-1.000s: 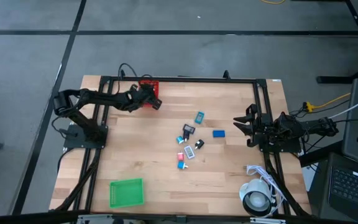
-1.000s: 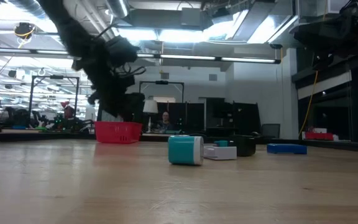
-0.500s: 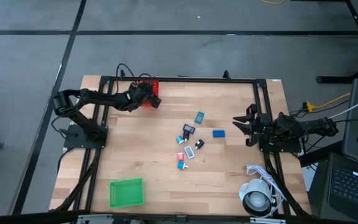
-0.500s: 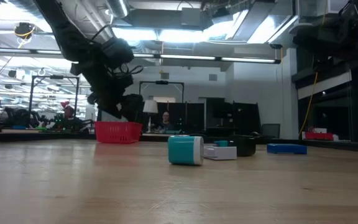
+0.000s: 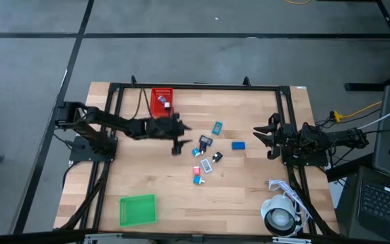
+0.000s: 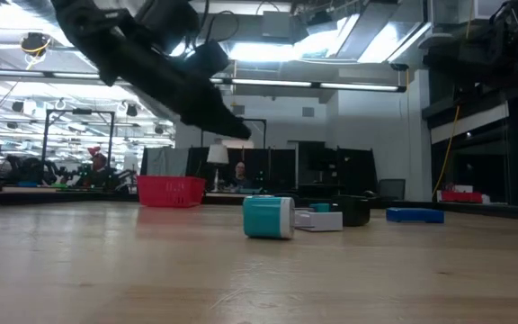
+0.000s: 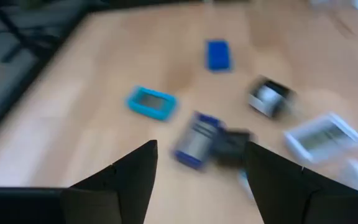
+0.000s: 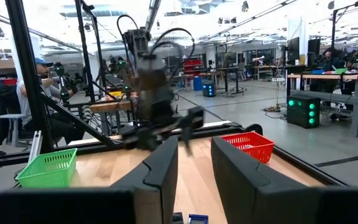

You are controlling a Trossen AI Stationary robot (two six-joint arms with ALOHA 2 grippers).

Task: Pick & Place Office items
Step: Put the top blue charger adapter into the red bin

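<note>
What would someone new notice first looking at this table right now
The left arm stretches across the table toward the centre, its left gripper open-jawed and empty just short of the scattered office items. Behind it, the red bin sits at the far edge and the green bin at the near-left corner. The right gripper waits at the right side.

No text, label or number is legible here — none.

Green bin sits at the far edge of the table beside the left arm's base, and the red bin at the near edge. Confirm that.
Not right: the two are swapped. In the high view the red bin sits at the far edge of the table, near the left arm's base, while the green bin sits at the near edge. The low view also shows the red bin far back.
</note>
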